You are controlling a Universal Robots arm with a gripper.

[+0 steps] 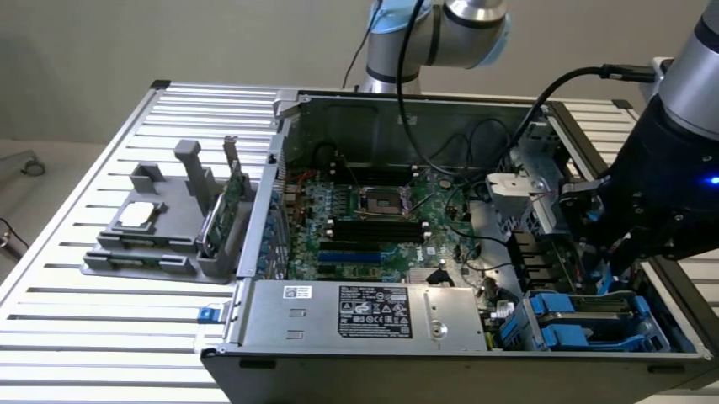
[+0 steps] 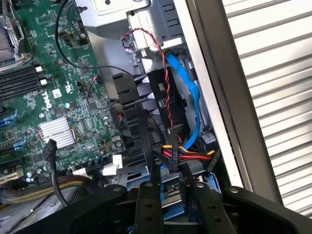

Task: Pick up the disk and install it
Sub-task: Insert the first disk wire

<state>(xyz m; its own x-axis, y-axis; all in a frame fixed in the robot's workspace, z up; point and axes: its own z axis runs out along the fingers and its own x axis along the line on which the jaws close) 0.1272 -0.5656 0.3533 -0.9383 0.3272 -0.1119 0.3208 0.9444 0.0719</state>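
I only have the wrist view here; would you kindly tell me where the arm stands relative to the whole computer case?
Observer: The arm hangs over the computer case's end at the exterior view's right, above the blue carrier brackets.
Operator: Thank you. Is anything lying outside the case?
Observer: Yes, a grey holder stands on the slatted table, at the exterior view's left of the case.
Operator: What does it carry?
Observer: A small silver processor chip lies flat on it.
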